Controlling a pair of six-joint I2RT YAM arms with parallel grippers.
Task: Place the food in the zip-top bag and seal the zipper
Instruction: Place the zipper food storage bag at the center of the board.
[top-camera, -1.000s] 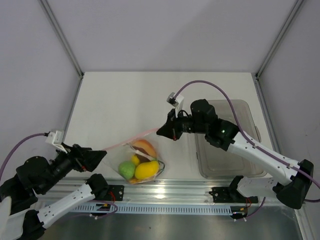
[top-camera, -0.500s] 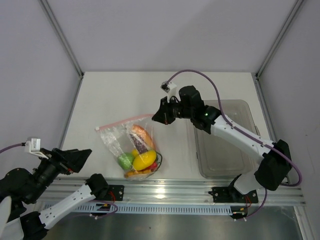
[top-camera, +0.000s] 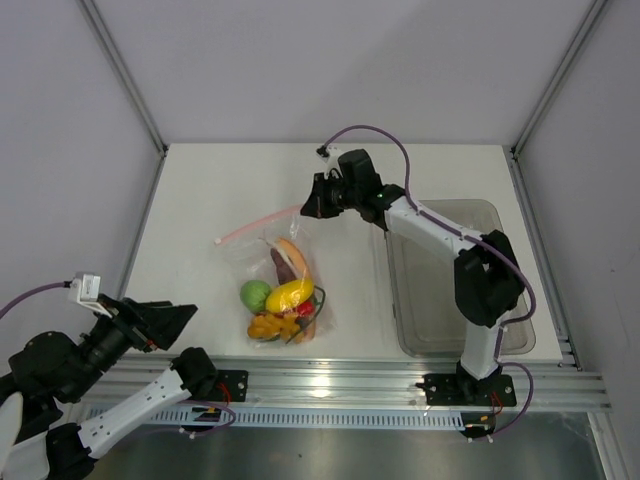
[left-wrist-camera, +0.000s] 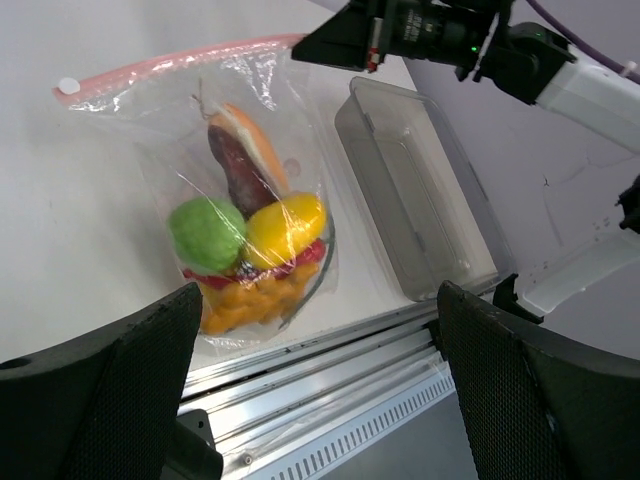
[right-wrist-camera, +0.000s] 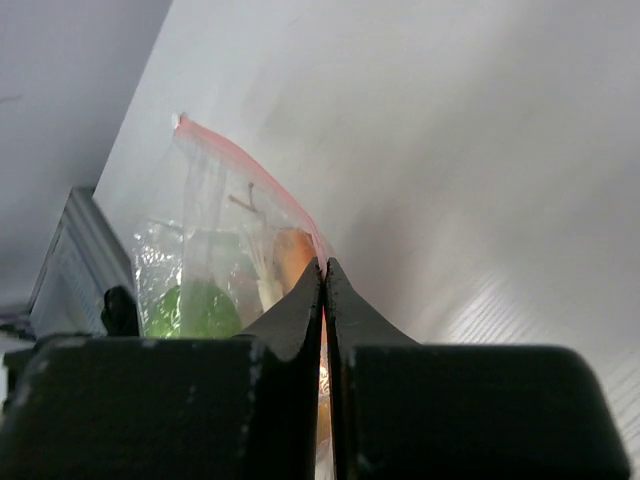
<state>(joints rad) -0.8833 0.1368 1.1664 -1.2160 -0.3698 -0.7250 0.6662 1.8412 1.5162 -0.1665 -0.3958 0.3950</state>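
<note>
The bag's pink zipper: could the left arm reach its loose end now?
Probably yes. The left gripper is open, and only bare table lies between it and the loose end of the zipper; the right gripper pinches the far end.

Clear bag (left-wrist-camera: 140, 130) w/ pink zipper (left-wrist-camera: 170, 62), green fruit (left-wrist-camera: 207, 232), yellow fruit (left-wrist-camera: 285, 222), orange chunks (left-wrist-camera: 245, 298), red-brown piece (left-wrist-camera: 238, 172)

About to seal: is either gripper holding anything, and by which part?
The right gripper is shut on the thin pink zipper strip of the floppy clear plastic bag, at one end of its mouth. The left gripper is open, holding nothing.
</note>
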